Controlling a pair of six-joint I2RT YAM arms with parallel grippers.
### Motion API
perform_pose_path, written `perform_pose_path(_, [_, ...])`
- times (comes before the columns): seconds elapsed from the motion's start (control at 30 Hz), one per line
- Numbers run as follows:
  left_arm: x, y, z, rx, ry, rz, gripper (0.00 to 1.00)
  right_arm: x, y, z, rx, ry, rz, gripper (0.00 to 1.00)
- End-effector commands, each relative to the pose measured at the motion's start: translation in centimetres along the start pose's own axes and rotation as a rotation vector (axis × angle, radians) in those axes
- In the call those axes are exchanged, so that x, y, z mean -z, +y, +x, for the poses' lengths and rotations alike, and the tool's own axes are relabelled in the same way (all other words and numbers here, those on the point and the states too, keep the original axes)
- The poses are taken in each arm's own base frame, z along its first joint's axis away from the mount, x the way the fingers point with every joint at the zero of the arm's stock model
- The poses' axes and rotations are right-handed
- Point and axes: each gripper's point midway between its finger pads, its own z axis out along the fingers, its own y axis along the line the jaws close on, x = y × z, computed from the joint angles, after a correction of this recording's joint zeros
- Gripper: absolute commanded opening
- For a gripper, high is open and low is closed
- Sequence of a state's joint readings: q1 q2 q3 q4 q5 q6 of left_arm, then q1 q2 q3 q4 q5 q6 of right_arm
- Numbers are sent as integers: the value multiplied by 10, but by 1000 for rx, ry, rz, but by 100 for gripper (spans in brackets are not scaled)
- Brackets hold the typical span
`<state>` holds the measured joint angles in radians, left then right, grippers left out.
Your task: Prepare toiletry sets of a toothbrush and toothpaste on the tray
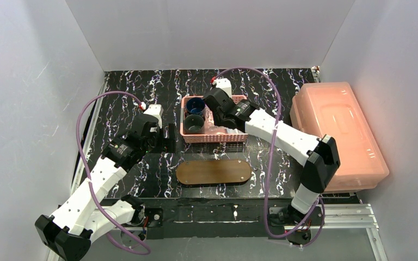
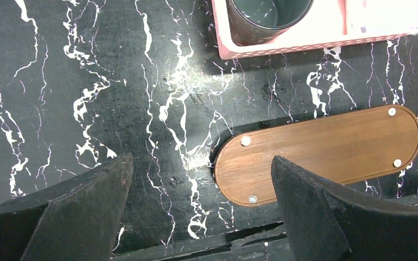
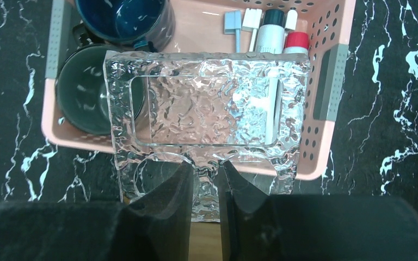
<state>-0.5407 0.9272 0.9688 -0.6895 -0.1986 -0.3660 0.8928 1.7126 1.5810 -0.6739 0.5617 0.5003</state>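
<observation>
The tray (image 1: 213,172), a dark brown oval wooden board, lies bare on the table near the front; it also shows in the left wrist view (image 2: 326,149). My right gripper (image 3: 206,174) is shut on the near edge of a clear textured glass dish (image 3: 207,109), holding it over the pink basket (image 3: 326,147). Past the dish, two toothbrush ends (image 3: 234,24) and toothpaste tubes (image 3: 272,32) lie in the basket. My left gripper (image 2: 201,160) is open and empty above the table, left of the tray. In the top view the left gripper (image 1: 166,138) is left of the basket and the right gripper (image 1: 213,111) is over it.
A blue cup (image 1: 195,105) and a dark cup (image 1: 194,123) stand in the left part of the pink basket (image 1: 217,136). A large translucent pink lidded box (image 1: 337,133) fills the right side. White walls enclose the table.
</observation>
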Motion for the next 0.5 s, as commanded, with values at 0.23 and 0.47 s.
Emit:
perform_pose_path(0.23, [-1,10,7,-16,18,-52,98,65,11,13,-65,-53,-5,1])
perform_pose_path(0.47, [-2,12,8,-16,21,-59,98,86,29,49,-79,-26,-20,1])
